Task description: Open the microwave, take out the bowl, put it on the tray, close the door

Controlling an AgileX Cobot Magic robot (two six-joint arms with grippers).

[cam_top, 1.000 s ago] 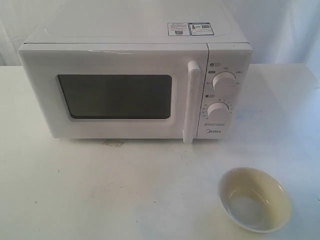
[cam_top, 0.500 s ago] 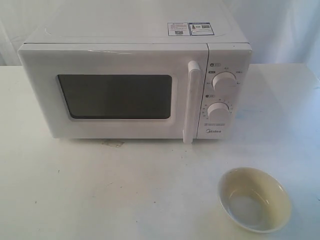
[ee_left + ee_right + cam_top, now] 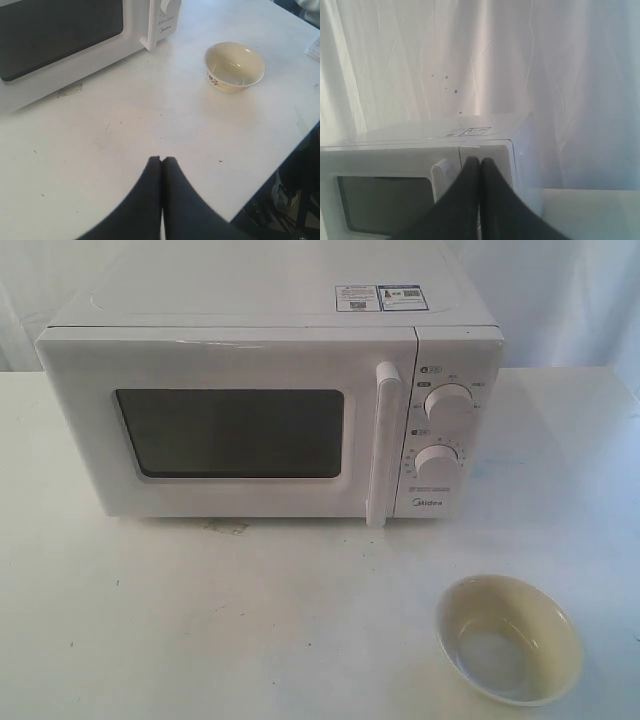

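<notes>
Nothing on the counter has shifted in the last second. On the white counter [image 3: 200,620] the microwave [image 3: 270,360] sits at the back, its door [image 3: 230,435] shut flush. The bowl [image 3: 509,638] stands upright and empty on the counter, out in front of the knobs and apart from the oven. The left end effector [image 3: 162,161] hangs over the counter, clenched on nothing; the right end effector [image 3: 480,161], also clenched and empty, faces the microwave.
</notes>
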